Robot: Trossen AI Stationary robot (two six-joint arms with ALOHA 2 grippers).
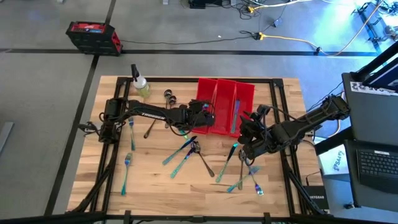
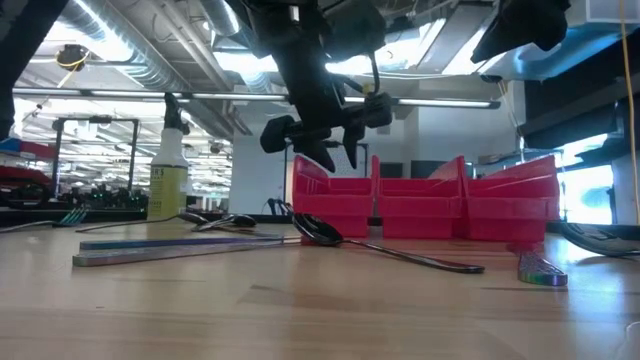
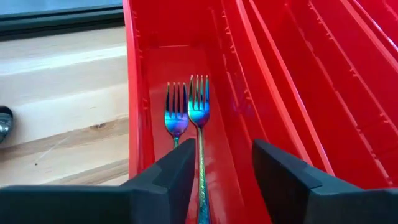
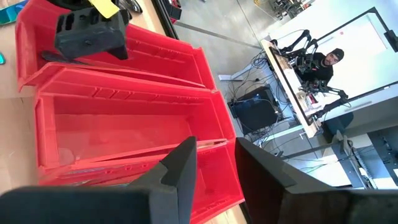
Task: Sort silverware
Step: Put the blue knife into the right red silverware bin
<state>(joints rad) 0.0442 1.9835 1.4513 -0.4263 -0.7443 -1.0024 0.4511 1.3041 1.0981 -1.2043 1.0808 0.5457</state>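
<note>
A spray bottle (image 1: 140, 84) is seen at the table's (image 1: 155, 180) far left. The left gripper (image 3: 222, 163) is held spread above the leftmost red bin (image 3: 138, 93), where two forks (image 3: 198, 112) lie, handles partly hidden by its fingers. Loose silverware (image 1: 186, 152) is scattered mid-table. The right gripper (image 4: 214, 165) is spread beside the rightmost bin (image 4: 124, 134); its contents are hard to make out.
</note>
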